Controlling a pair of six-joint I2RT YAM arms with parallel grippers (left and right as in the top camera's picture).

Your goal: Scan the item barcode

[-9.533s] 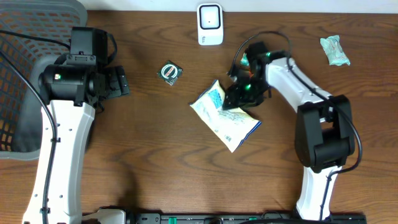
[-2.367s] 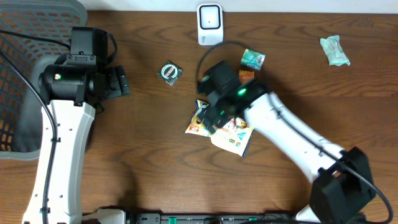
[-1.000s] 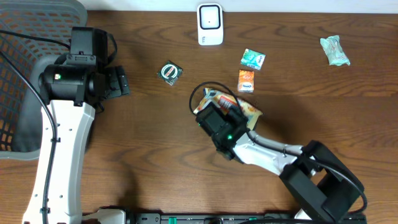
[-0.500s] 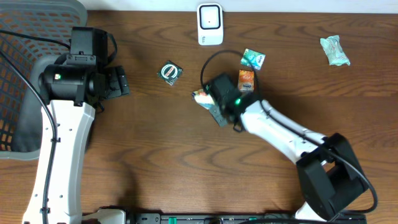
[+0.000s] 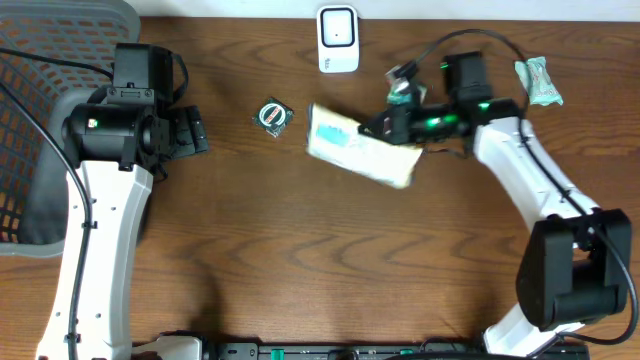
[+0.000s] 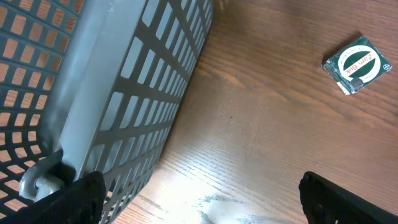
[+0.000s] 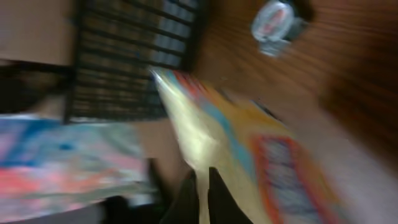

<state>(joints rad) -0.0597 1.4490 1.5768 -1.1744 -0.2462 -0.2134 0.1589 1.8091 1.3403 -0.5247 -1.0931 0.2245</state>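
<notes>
One pouch (image 5: pixel 360 150) hangs pinched in my right tool (image 5: pixel 390 125), lifted over the desk (image 5: pixel 300 260) near its far edge, just below the scanner (image 5: pixel 338 38). My left tool (image 5: pixel 190 132) is spread wide and idle by the basket (image 5: pixel 30 150). I judge this the flipping step; next I must set the pouch back down on the desk.
</notes>
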